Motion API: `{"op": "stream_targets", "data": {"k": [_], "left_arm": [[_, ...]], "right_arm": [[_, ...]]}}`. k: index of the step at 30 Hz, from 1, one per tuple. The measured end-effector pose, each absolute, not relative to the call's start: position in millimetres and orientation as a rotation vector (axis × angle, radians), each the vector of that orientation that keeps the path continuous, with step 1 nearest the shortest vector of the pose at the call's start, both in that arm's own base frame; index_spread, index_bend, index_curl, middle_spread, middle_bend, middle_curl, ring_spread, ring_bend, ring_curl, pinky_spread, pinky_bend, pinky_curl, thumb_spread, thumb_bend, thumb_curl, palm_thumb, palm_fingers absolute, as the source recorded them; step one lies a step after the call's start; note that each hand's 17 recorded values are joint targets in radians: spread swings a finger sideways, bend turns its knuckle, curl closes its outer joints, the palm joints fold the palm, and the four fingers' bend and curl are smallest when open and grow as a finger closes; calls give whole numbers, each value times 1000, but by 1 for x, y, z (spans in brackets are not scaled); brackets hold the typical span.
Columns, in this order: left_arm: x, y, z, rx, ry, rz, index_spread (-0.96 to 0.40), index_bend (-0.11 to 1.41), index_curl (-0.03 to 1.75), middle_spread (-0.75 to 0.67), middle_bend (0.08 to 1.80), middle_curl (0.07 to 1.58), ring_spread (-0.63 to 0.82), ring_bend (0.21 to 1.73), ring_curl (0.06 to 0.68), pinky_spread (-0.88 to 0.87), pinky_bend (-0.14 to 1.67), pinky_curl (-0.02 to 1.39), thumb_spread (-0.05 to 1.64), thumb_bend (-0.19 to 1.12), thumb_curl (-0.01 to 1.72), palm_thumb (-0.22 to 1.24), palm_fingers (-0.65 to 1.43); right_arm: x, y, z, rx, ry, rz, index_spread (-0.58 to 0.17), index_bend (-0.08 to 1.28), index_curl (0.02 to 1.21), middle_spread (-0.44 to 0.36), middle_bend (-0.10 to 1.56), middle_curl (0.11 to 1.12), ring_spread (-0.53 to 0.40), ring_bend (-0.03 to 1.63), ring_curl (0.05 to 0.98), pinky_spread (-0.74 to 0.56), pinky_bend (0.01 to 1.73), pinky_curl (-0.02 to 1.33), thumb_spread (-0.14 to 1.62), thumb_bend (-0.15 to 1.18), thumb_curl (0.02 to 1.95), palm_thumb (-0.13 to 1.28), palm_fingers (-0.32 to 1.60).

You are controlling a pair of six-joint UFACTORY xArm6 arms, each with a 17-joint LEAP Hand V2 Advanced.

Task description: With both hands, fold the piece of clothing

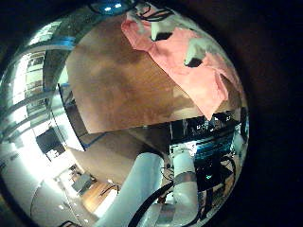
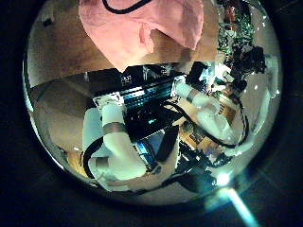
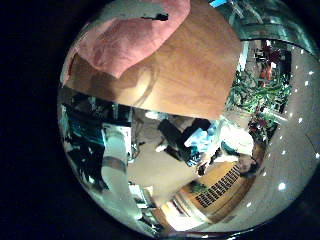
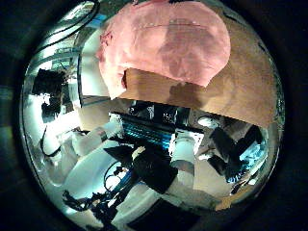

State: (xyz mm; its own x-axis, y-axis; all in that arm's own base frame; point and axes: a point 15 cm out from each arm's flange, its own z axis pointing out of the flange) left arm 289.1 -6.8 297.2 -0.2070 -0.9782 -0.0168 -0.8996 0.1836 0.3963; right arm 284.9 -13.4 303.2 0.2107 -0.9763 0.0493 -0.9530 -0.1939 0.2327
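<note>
A pink piece of clothing (image 4: 164, 43) lies spread on the wooden table (image 4: 236, 91), reaching close to the table's edge. It has soft creases, and one flap (image 2: 175, 28) lies over the rest of it. My left hand (image 1: 192, 47) hangs just above the clothing (image 1: 194, 71), and parts of it show over the cloth. My right hand (image 3: 155, 15) shows only as a sliver at the picture's rim, over the same cloth (image 3: 120, 40). In none of the views is the cloth lifted off the table.
Bare wooden tabletop (image 1: 123, 85) stretches beside the clothing. The table's edge (image 3: 150, 105) runs near the cloth, with dark equipment (image 2: 151, 95) below it. Beyond lies a room with furniture.
</note>
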Motion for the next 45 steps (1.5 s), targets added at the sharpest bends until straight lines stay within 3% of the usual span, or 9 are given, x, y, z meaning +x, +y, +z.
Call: {"op": "stream_targets", "data": {"k": [20,45], "left_arm": [[286,-4,267,1762,-2254,-521,-11,160,326,183,195,399,239,750,196,349,371,369,1003,-24,284,29,170],[293,-37,247,1778,-2334,-488,41,165,323,206,197,393,269,744,203,363,372,362,1035,-22,284,86,166]], "right_arm": [[279,-18,303,2231,-1930,-216,-282,168,302,55,208,361,141,586,234,403,665,178,1192,-17,258,311,233],[273,-14,308,2222,-1921,-260,-275,168,306,68,216,364,155,588,232,417,673,172,1204,-17,255,335,252]]}}
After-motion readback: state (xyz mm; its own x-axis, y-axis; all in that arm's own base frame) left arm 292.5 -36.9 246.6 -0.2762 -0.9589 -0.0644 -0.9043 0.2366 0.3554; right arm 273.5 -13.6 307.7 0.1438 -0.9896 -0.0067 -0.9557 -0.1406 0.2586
